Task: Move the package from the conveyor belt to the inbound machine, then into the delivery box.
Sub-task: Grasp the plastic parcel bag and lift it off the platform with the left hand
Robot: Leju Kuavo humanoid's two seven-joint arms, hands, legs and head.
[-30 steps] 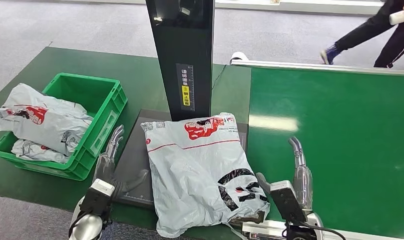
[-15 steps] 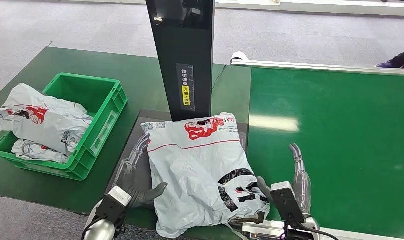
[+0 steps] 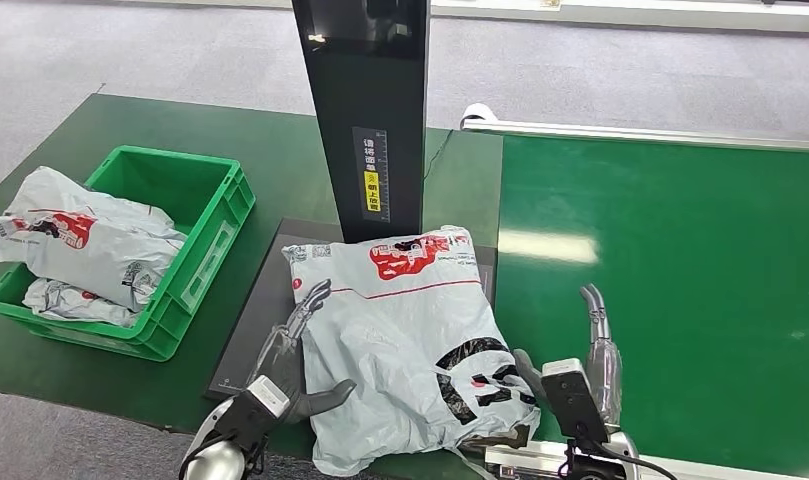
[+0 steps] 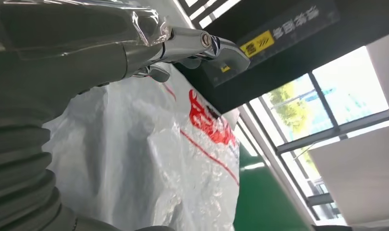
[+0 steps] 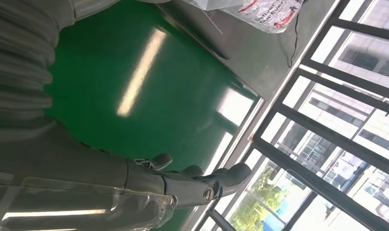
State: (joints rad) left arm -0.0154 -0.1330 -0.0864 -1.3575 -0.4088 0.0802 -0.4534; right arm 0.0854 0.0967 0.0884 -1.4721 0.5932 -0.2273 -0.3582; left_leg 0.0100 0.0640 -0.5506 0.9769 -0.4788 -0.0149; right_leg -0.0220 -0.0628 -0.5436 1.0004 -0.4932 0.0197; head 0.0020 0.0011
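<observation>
Head view: grey package (image 3: pixel 405 340) lying flat on dark plate of inbound machine (image 3: pixel 255 330), below black upright column (image 3: pixel 365 110), near end overhanging tabletop (image 3: pixel 280 160) edge. Left robot hand (image 3: pixel 295 350) against package's left edge, fingers apart and stretched along it, thumb over the top, nothing clamped. Right robot hand (image 3: pixel 595 350) over green conveyor belt (image 3: pixel 670 280) just right of package, fingers apart and extended, holding nothing. Green delivery box (image 3: pixel 195 225) well left, two other grey bags (image 3: pixel 85 240) inside.

The package (image 3: pixel 405 345) hides most of the inbound machine's platform (image 3: pixel 265 320).
</observation>
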